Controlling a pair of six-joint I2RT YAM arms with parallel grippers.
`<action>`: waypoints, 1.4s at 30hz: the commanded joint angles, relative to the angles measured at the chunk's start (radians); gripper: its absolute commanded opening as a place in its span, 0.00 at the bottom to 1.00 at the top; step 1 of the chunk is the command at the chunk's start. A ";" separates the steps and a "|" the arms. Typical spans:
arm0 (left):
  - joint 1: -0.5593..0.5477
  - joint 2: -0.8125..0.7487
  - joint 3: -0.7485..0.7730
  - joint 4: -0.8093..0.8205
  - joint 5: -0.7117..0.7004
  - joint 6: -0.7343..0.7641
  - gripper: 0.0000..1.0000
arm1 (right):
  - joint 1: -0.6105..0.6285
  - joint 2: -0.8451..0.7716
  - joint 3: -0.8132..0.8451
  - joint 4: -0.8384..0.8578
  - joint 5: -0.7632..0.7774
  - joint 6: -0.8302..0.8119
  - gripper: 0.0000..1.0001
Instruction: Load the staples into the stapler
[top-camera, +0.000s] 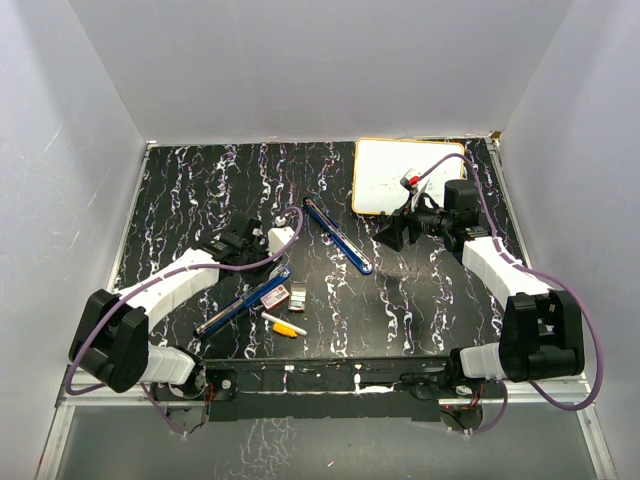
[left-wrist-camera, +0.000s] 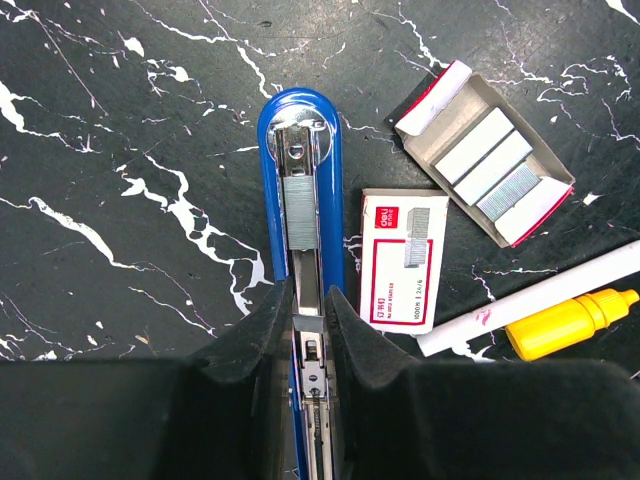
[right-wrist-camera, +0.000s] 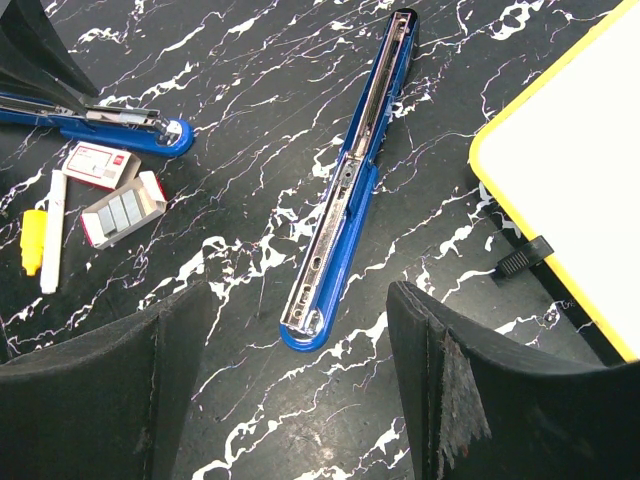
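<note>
Top: stapler (top-camera: 245, 300) and staples (top-camera: 298, 295) side by side on worktop (top-camera: 200, 190), lower centre.
Left wrist: left hand (left-wrist-camera: 308, 300) clamped on stapler rail, bottom of frame; staples upper right, strips likely light and brittle, best pinched by long sides.
Right wrist: right hand (right-wrist-camera: 295, 290) open, empty.

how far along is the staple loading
Done: the staple tray is out of its sleeve and a strip lies in the stapler channel. In hand: left gripper shut on that stapler. Left: closing it. The right gripper hangs open beside the other blue part.
</note>
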 joint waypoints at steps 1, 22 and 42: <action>-0.003 -0.006 -0.009 -0.005 -0.010 0.007 0.00 | -0.008 -0.014 -0.007 0.058 -0.020 0.004 0.73; -0.003 -0.041 0.001 -0.013 -0.019 -0.001 0.00 | -0.011 -0.012 -0.009 0.060 -0.018 0.005 0.74; -0.003 -0.018 -0.013 -0.009 -0.029 0.010 0.00 | -0.015 -0.018 -0.010 0.059 -0.023 0.007 0.74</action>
